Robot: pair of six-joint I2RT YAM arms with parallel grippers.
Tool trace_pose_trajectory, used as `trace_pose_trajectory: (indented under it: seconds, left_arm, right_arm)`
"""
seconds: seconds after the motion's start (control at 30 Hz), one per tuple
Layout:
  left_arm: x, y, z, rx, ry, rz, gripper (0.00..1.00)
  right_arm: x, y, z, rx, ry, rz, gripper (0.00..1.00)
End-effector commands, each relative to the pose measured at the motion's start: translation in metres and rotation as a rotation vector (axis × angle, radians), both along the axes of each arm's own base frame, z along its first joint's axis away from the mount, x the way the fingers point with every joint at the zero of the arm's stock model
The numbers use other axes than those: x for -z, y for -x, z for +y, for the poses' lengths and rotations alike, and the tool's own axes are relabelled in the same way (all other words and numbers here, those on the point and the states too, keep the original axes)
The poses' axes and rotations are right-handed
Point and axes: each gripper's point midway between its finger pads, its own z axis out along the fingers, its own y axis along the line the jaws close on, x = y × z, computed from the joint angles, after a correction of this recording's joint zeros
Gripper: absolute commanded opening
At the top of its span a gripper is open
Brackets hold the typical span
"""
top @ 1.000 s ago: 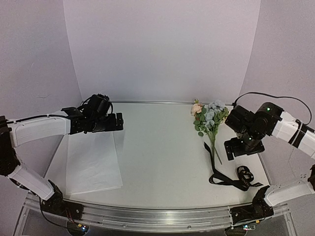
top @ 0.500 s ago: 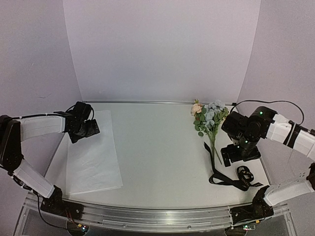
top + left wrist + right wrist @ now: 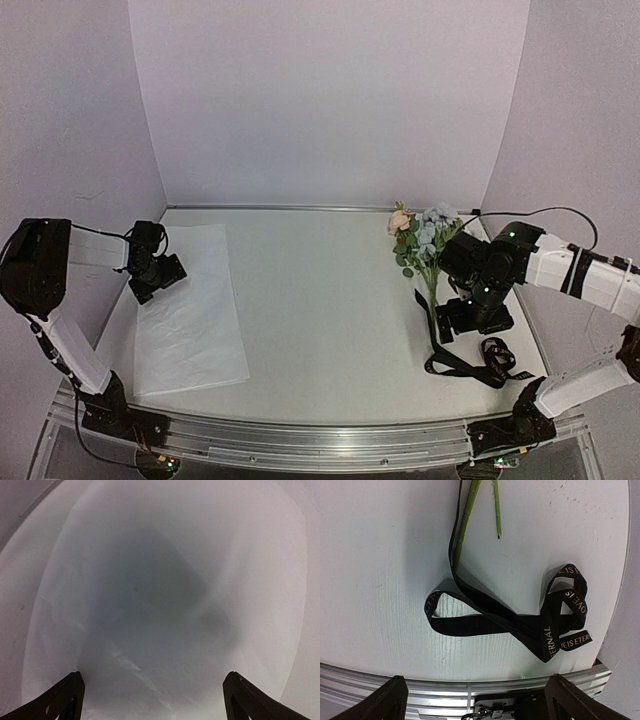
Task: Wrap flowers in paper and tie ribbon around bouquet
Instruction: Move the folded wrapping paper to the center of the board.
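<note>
Both pincers stand wide, nothing in either. L gripper (image 3: 152, 272) hangs low over the far-left part of the paper (image 3: 190, 320). Its wrist cam shows only white sheet between the dark fingertips (image 3: 56, 707), and I can't confirm any contact. R gripper (image 3: 474, 316) hovers over the stem end of the flowers (image 3: 425, 238), w/ the ribbon (image 3: 520, 625) filling most of its wrist view.

Where stuff is: paper lies flat on the L side of the table (image 3: 330, 310), lightly creased. Flowers lie on the R side, blooms toward the back, thin green stems pointing at the arm bases. Ribbon is a loose black tangle at R front, w/ one strand running up right beside the thicker stem. Can't tell if it goes over or under. Flowers and paper are well apart.

Step, my read: very start. Nothing wrapped, nothing tied, both arms on approach for a first pick, L for the sheet and R for the stems.

Next, prob: R drops onto the stems and closes w/o catching that ribbon strand, then carries the bunch across onto the sheet. L has the harder job, since a thin sheet flat on the table gives little edge to pinch. It could pin the sheet down while the flowers land. Main risk: the ribbon gets dragged along w/ the stems.
</note>
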Motion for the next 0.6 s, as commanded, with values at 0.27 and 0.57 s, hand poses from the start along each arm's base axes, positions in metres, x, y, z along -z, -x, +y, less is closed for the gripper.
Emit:
trace_pose_trajectory:
  seconds: [0.27, 0.57]
  left_arm:
    - [0.013, -0.001, -0.124, 0.323, 0.167, -0.01, 1.0]
    - [0.013, 0.014, -0.25, 0.556, 0.236, 0.006, 1.0]
  right_arm:
    - [0.012, 0.002, -0.009, 0.042, 0.014, -0.017, 0.98]
    - [0.022, 0.009, -0.01, 0.087, -0.01, -0.004, 0.98]
